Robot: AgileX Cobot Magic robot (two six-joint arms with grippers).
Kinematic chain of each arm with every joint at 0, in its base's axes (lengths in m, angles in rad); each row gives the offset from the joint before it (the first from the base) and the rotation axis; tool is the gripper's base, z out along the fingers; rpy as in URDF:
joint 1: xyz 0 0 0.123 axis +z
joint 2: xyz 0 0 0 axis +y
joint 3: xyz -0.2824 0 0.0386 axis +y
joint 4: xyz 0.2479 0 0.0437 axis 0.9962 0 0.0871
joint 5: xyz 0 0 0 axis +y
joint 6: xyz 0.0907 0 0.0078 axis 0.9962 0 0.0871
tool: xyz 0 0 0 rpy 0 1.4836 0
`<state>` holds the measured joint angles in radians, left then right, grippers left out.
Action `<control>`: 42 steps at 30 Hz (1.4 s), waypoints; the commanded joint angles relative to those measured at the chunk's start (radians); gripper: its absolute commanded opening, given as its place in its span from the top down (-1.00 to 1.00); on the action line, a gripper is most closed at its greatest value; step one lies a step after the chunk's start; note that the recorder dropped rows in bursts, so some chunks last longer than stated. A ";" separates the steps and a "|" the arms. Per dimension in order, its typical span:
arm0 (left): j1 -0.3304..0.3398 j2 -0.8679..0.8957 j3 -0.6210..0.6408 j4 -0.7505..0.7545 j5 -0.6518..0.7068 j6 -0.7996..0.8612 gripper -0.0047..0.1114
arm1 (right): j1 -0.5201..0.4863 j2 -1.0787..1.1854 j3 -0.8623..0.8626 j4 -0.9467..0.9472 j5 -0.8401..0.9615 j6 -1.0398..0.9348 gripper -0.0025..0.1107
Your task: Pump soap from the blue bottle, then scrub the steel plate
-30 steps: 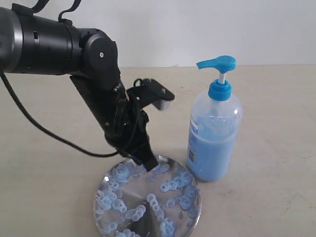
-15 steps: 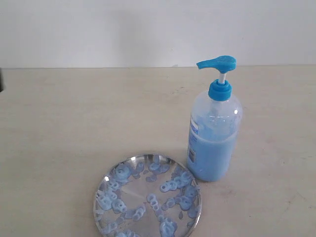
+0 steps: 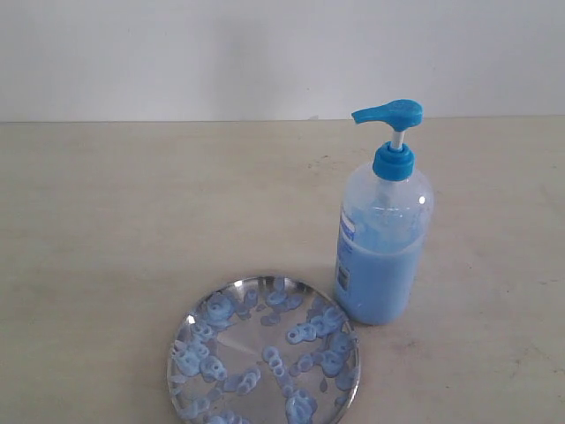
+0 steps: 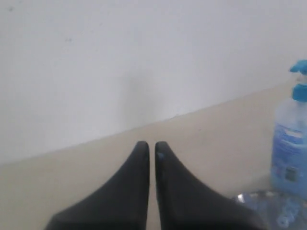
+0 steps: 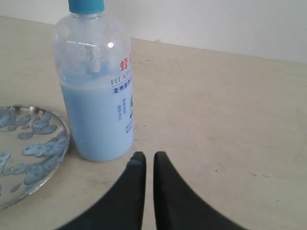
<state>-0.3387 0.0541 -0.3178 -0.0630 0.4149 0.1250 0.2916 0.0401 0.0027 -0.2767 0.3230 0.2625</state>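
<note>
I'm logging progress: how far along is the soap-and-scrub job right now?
Done: soap blobs dot the steel plate; the blue bottle stands upright beside it. In hand: nothing; the left gripper and right gripper have jaws shut and empty, clear of the plate. Left: scrubbing, since the blobs look unsmeared.

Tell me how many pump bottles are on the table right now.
1. The blue bottle stands upright just right of the steel plate in the exterior view. No other bottle shows in any camera.
</note>
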 commanded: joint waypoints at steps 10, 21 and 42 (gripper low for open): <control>0.421 -0.054 0.318 -0.290 -0.075 0.127 0.85 | -0.004 -0.007 -0.003 -0.002 0.000 -0.003 0.91; 0.421 -0.054 0.318 -0.271 -0.039 0.044 0.85 | -0.004 -0.007 -0.003 -0.002 0.000 -0.001 0.91; 0.413 -0.054 0.318 0.007 -0.198 -0.073 0.85 | -0.004 -0.007 -0.003 -0.002 0.007 -0.003 0.91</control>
<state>0.0803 0.0034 -0.0039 -0.1862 0.1518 0.1774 0.2916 0.0401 0.0027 -0.2767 0.3256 0.2625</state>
